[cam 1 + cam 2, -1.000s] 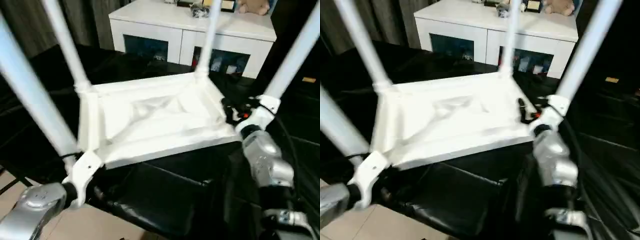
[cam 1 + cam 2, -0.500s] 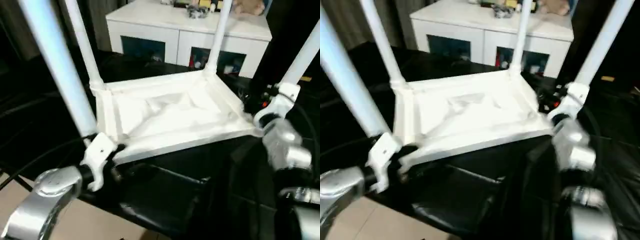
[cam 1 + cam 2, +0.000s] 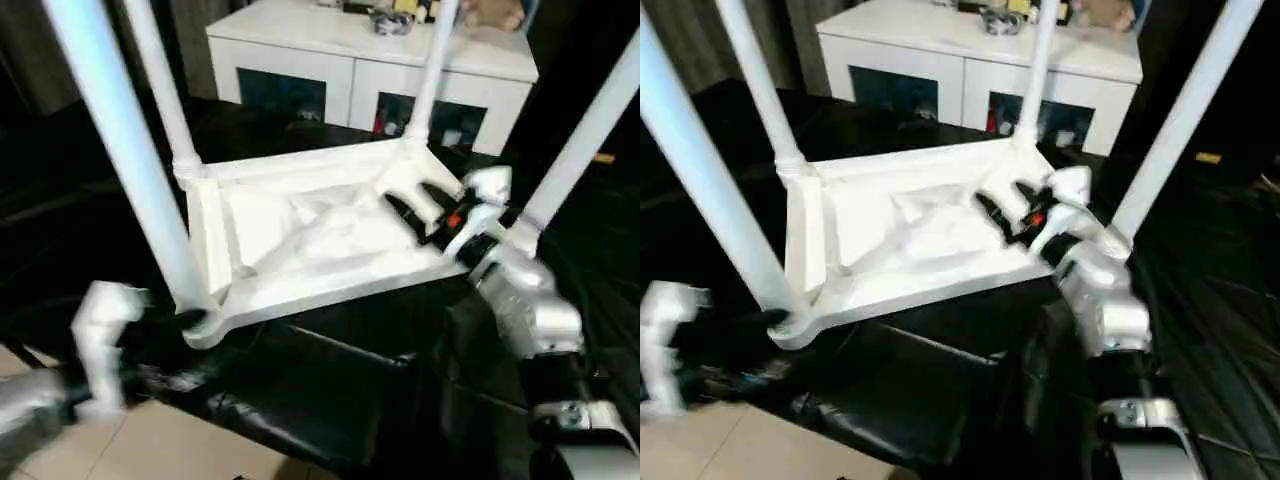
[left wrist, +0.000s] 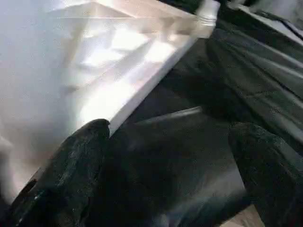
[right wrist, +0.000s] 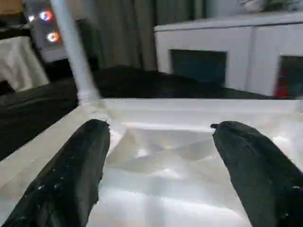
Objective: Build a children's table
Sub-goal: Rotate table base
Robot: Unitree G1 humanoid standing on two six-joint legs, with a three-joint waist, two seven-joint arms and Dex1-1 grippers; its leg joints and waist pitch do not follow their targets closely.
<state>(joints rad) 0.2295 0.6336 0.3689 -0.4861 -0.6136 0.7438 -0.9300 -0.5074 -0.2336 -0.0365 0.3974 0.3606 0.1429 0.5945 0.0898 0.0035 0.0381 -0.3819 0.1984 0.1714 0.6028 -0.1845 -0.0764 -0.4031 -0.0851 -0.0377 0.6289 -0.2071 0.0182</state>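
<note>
Table: the children's table (image 3: 300,240) lies upside down on the black surface (image 3: 330,400), all four legs up, likely so the legs could go in from above.
Left gripper (image 4: 165,156): spread wide, empty, beside the near corner.
Right gripper (image 5: 161,142): spread wide, empty, over the ribbed underside.
Behind: white cabinet (image 3: 360,70), well apart.

One upturned children's table (image 3: 300,240), four legs (image 3: 115,150), one cabinet (image 3: 360,60).
</note>
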